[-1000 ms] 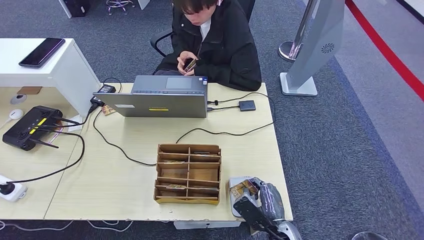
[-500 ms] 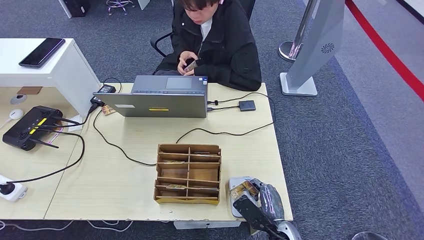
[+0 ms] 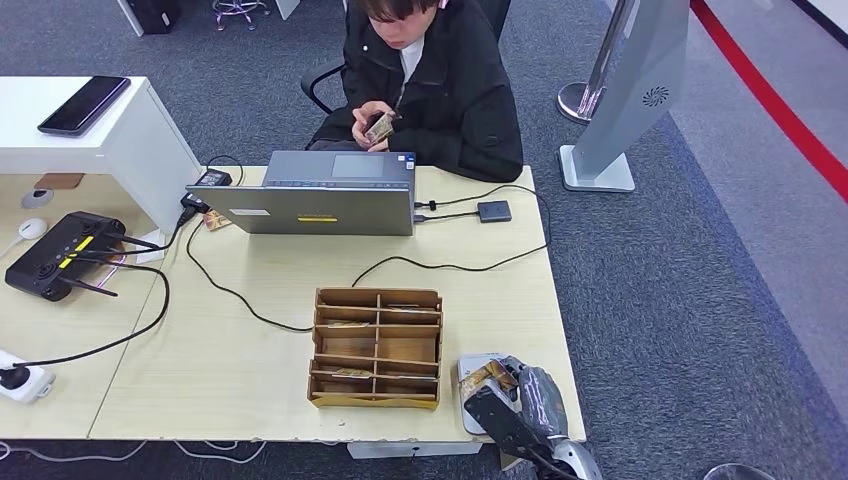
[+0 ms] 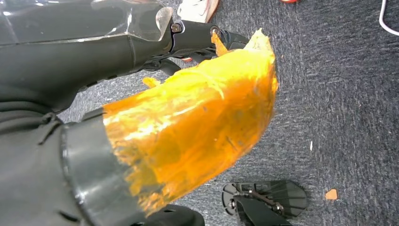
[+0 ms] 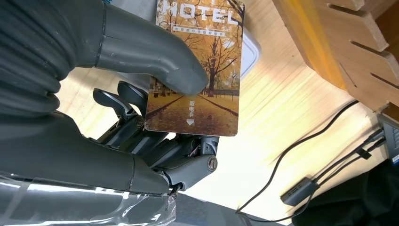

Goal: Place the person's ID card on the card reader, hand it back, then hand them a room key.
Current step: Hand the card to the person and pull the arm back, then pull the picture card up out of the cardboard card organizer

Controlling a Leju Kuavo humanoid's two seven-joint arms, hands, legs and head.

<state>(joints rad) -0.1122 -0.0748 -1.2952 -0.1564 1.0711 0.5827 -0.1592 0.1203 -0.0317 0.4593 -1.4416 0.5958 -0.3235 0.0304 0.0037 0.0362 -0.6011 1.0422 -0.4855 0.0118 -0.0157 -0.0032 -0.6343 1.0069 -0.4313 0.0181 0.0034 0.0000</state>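
Observation:
My right hand (image 3: 527, 404) is at the table's near right corner, over the white card reader (image 3: 468, 368). It pinches a card (image 3: 487, 378) between thumb and fingers. In the right wrist view the card (image 5: 211, 52) shows autumn trees and the word HOTEL, with the thumb (image 5: 155, 56) pressed on its face and the reader's pale edge (image 5: 251, 51) behind it. The seated person (image 3: 430, 80) across the table holds a similar card (image 3: 378, 127) in both hands. In the left wrist view my left hand (image 4: 188, 127) hangs over the carpet, wrapped in orange film that hides its fingers.
A wooden slotted organizer (image 3: 377, 347) with a few cards stands just left of the reader. An open laptop (image 3: 315, 192), a small hub (image 3: 494, 210) and black cables (image 3: 440, 265) lie at the far side. A router (image 3: 60, 252) sits at the left.
The person has lifted and tilted the card in their hands a little. My right hand has barely shifted and still holds its card above the reader.

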